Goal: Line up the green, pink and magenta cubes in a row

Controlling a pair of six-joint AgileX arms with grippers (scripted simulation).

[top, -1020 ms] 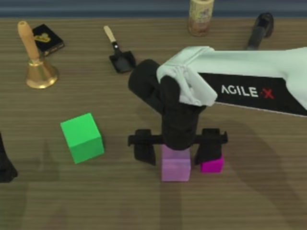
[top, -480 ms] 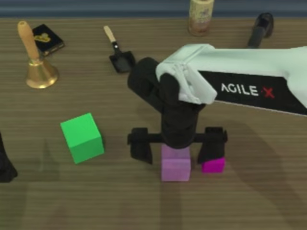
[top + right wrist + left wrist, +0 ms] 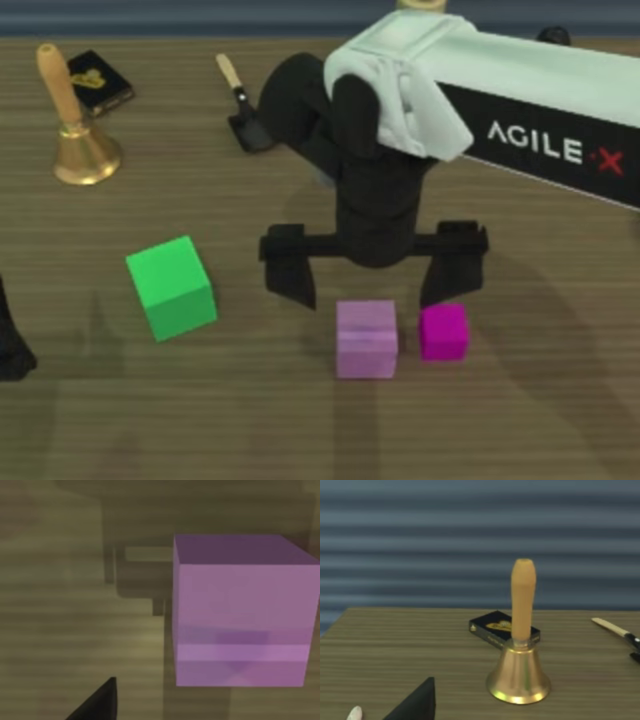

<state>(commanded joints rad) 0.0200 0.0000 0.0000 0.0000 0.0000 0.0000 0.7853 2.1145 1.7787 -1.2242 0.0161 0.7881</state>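
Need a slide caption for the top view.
Open right claw above pink cube, magenta cube beside it, green cube apart.

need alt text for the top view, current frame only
The right gripper hangs open above a wooden table, just behind the pink cube and the smaller magenta cube, which sit side by side with a slight gap. The green cube sits apart to their left. Behind it: bell, small black box, trowel.

3 cubes [image 3: 366, 338], 1 bell [image 3: 80, 150], 1 trowel [image 3: 240, 100].
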